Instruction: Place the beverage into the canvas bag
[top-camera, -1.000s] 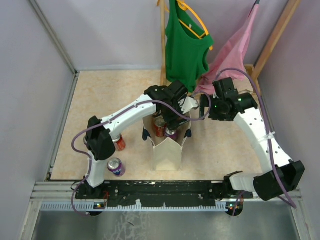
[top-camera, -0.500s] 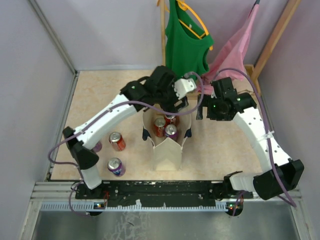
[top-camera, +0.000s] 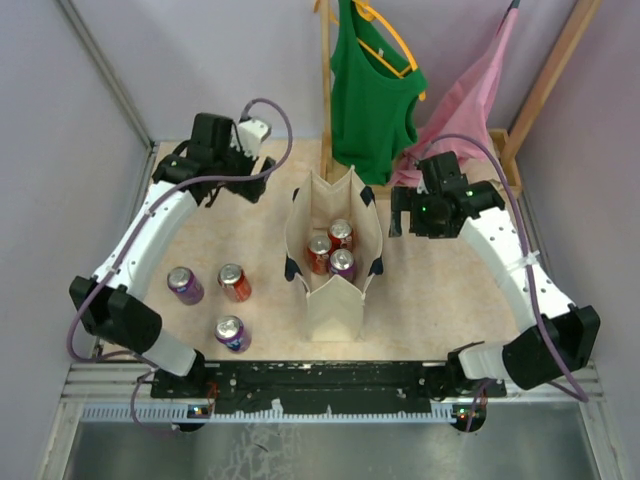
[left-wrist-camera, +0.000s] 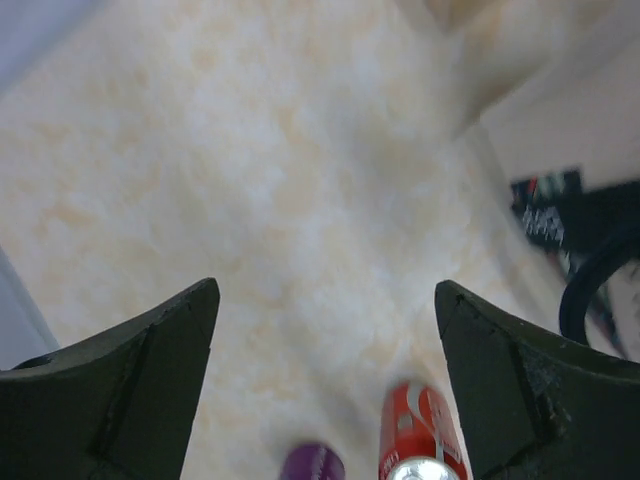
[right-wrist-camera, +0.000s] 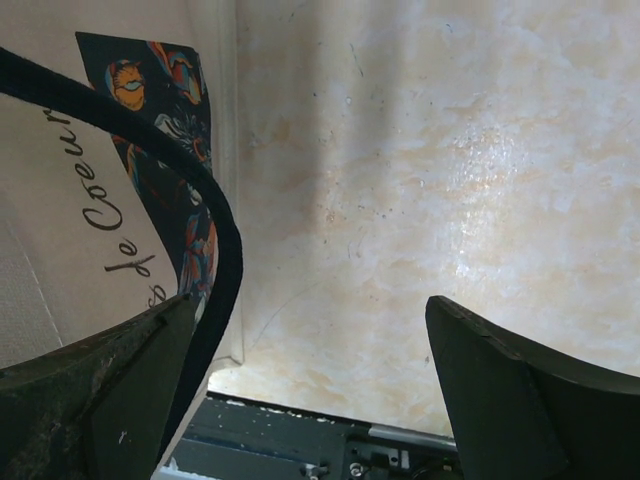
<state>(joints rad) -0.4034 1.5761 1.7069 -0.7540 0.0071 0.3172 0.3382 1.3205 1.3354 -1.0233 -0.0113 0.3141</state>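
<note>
The beige canvas bag (top-camera: 335, 292) stands upright mid-table with its mouth open; its navy strap (right-wrist-camera: 215, 240) shows in the right wrist view. Three cans stand inside: a red one (top-camera: 319, 251), a second red one (top-camera: 341, 233) and a purple one (top-camera: 343, 263). On the table to its left stand a purple can (top-camera: 184, 284), a red can (top-camera: 234, 282) and another purple can (top-camera: 232, 332). My left gripper (top-camera: 224, 188) hovers open and empty at the back left; its view shows the red can (left-wrist-camera: 420, 440) far below. My right gripper (top-camera: 416, 224) is open and empty beside the bag's right wall.
A green tank top (top-camera: 370, 100) and a pink garment (top-camera: 462, 110) hang from a wooden rack (top-camera: 326, 90) behind the bag. Grey walls close the left, back and right sides. A black rail (top-camera: 330, 378) runs along the near edge.
My left arm has swung away from above the bag to the back left, its jaws spreading wider. A third can now shows in the bag. The right arm barely moved.
</note>
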